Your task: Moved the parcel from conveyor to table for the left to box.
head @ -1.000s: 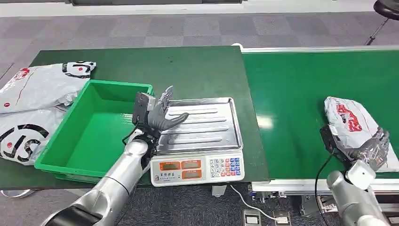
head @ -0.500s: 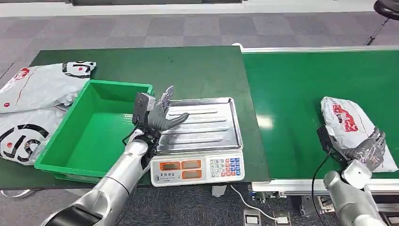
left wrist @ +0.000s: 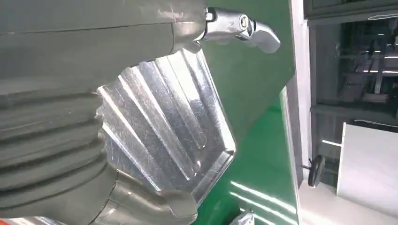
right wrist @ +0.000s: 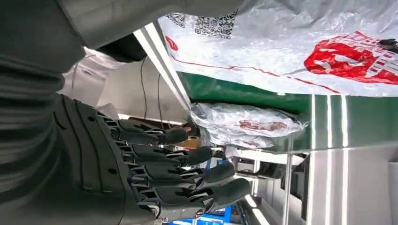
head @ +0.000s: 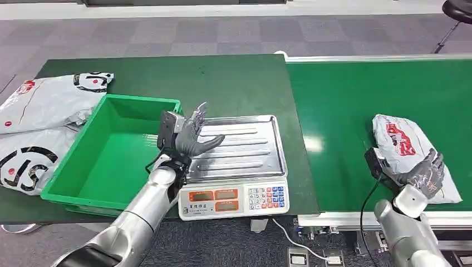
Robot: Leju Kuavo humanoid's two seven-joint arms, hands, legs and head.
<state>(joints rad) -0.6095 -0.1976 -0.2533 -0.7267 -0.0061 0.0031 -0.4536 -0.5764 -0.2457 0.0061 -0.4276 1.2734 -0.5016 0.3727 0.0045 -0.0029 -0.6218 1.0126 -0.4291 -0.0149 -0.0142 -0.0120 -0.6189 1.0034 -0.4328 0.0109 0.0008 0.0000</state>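
One parcel (head: 409, 153) lies on the conveyor (head: 345, 111), beside the open right robot hand (head: 424, 175).

Both arms are smooth silver tubes ending in a dark grey left hand (head: 192, 136) and right hand (head: 423, 173). Each wrist carries a black camera box with a black cable. Ribbed grey covers sit behind the hands.
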